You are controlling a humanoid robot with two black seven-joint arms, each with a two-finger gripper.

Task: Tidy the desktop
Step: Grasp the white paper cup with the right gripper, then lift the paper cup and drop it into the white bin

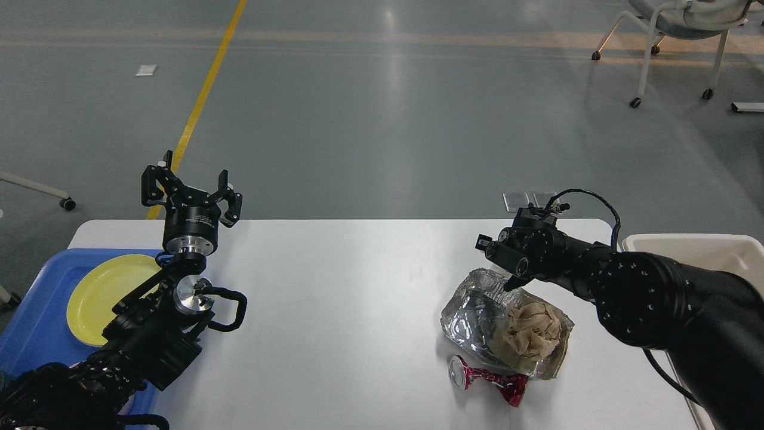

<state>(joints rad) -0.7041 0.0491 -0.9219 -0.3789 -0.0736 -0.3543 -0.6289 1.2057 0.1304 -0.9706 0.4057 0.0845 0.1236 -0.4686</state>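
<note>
The white desktop fills the lower part of the head view. At its right lies a crumpled silver foil tray with a ball of brown paper in it. A crushed red can lies just in front of the foil. My right gripper hangs over the foil's far edge, with a dark tip down at the rim. It is seen end-on, so its fingers cannot be told apart. My left gripper stands raised and open over the table's far left, holding nothing.
A blue tray with a yellow plate sits at the left edge, partly behind my left arm. A cream bin stands off the table's right end. An office chair is on the floor at the far right.
</note>
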